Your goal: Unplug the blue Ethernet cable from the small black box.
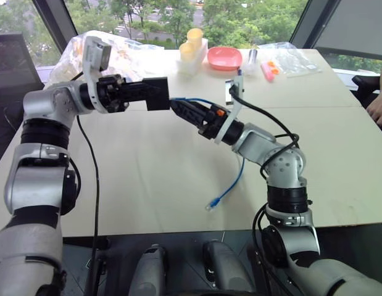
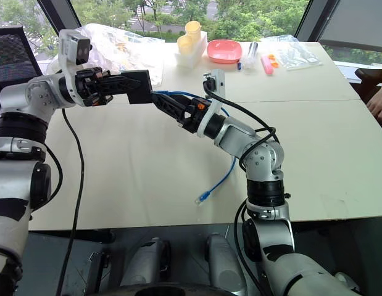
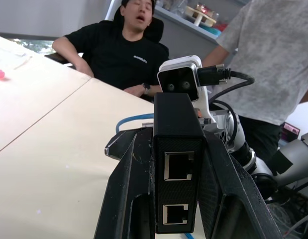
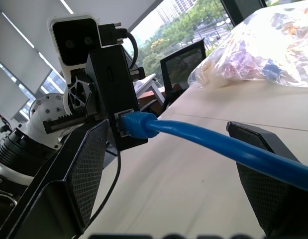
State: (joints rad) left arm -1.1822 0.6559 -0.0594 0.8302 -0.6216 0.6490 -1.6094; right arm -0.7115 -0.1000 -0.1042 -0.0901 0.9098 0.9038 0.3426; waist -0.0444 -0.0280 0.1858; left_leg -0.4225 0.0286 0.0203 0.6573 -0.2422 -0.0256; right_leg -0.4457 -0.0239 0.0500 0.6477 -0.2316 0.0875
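Observation:
My left gripper (image 1: pixel 143 92) is shut on the small black box (image 1: pixel 158 94) and holds it in the air above the table (image 1: pixel 141 179), pointing to the right. In the left wrist view the box (image 3: pixel 177 144) sits clamped between the fingers (image 3: pixel 131 194), with two empty ports facing the camera. The blue Ethernet cable (image 4: pixel 203 140) is plugged into the box's far side. It runs back between the spread fingers (image 4: pixel 79 169) of my right gripper (image 1: pixel 178 106), which stands open just short of the plug. The cable's free end (image 1: pixel 210 205) lies on the table.
At the table's far edge stand yellow cups (image 1: pixel 192 42), a pink bowl (image 1: pixel 224 58), plastic bags (image 1: pixel 79 49) and small pink items (image 1: pixel 269 70). A person's hand (image 1: pixel 379 108) rests at the right edge. A seated person (image 3: pixel 121 50) and a standing one (image 3: pixel 273 64) are close by.

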